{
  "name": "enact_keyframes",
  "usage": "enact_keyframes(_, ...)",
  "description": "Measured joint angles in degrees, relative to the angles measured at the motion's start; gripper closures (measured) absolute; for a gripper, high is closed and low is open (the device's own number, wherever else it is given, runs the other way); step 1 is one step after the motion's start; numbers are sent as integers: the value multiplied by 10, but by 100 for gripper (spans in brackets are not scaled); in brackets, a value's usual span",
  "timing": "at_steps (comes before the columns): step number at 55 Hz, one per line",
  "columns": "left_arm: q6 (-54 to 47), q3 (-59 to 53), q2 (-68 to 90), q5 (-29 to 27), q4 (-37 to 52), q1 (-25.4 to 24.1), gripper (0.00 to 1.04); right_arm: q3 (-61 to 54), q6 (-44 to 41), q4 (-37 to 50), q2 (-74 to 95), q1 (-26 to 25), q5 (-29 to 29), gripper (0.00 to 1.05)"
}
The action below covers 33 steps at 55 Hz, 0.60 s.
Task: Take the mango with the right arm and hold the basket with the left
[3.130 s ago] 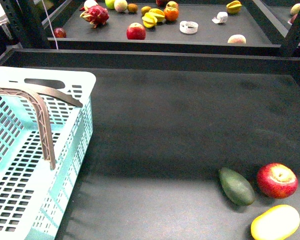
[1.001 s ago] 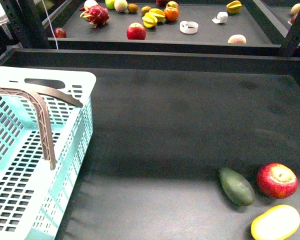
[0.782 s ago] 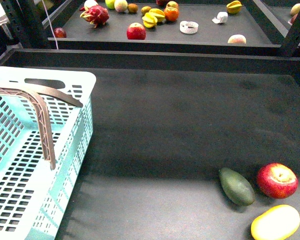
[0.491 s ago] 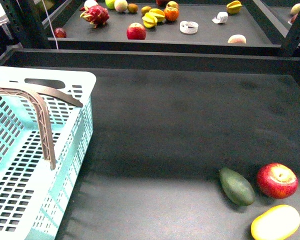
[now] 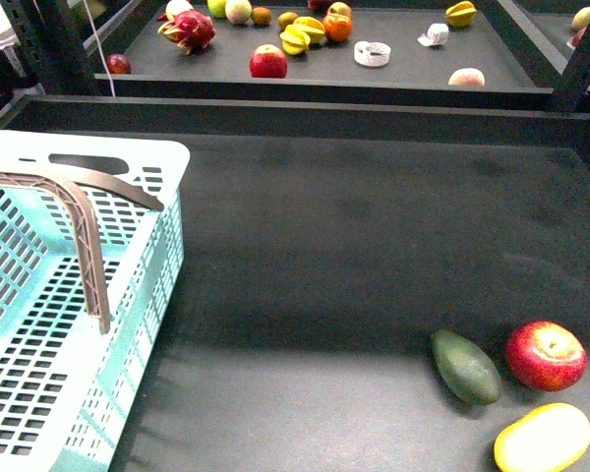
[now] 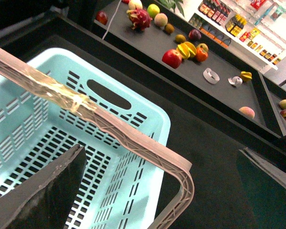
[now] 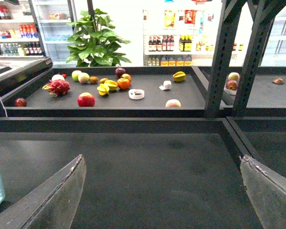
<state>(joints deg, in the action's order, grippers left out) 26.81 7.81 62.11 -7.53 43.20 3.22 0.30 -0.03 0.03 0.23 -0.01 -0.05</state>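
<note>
1. Nothing has moved – the mango (image 5: 542, 439) lies at the table's (image 5: 324, 246) near right edge, by the red apple (image 5: 545, 355).
2. Left gripper (image 6: 159, 150) spreads wide above the basket (image 6: 133, 93), holding nothing.
3. Right gripper (image 7: 162, 160) – wide, empty.

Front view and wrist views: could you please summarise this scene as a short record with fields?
mango: smooth yellow-orange oblong fruit, near right of dark shelf, ungrasped
neighbours: dark green oval fruit and red apple beside it
basket: pale turquoise slotted plastic basket, near left
left gripper: open, over the basket
right gripper: open, holding nothing
</note>
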Motion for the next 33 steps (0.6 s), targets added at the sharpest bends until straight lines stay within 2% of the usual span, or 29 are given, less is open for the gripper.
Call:
enact_keyframes(5, 38, 38, 119, 5, 46, 13, 6, 0, 0, 0, 0, 0, 0, 8)
enact_keyframes(14, 103, 99, 249, 17, 73, 17, 6, 0, 0, 0, 0, 0, 0, 8)
enact_keyframes(26, 172, 145, 316, 21, 65, 20, 6, 0, 0, 0, 0, 0, 0, 8)
enact_keyframes(33, 207, 177, 351, 19, 64, 2, 6, 0, 0, 0, 0, 0, 0, 8)
